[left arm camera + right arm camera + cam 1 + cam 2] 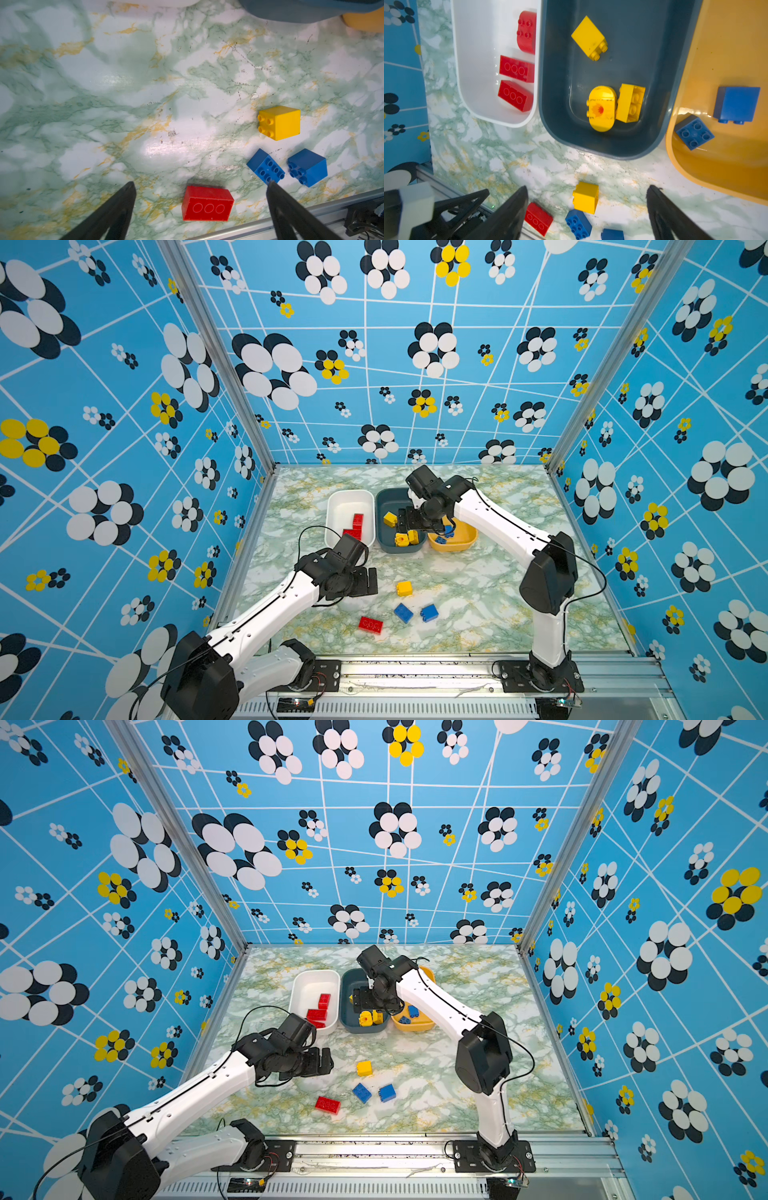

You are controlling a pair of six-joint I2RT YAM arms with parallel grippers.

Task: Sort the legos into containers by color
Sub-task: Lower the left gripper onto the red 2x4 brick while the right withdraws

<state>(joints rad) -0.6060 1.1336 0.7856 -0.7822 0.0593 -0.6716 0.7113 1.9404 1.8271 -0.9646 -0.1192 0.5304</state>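
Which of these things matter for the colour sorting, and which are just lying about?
In the job: loose red brick, yellow brick, two blue bricks; sorted bricks; white tub, teal tub, orange tub.
Just there: marbled table, flowered walls, metal rail.

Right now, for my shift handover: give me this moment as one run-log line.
left end effector: open, empty | right end effector: open, empty, above teal tub | loose on table: red brick, yellow brick, two blue bricks

Bare marble tabletop (pixel 490 605) lies open on the right. Front centre is cluttered — yellow brick (pixel 404 588), blue brick (pixel 403 612), second blue brick (pixel 429 612), red brick (pixel 370 625). White tub (pixel 332 506), teal tub (pixel 384 499) and yellow tub (pixel 467 541) crowd the back, the right arm (pixel 490 514) overhanging them.
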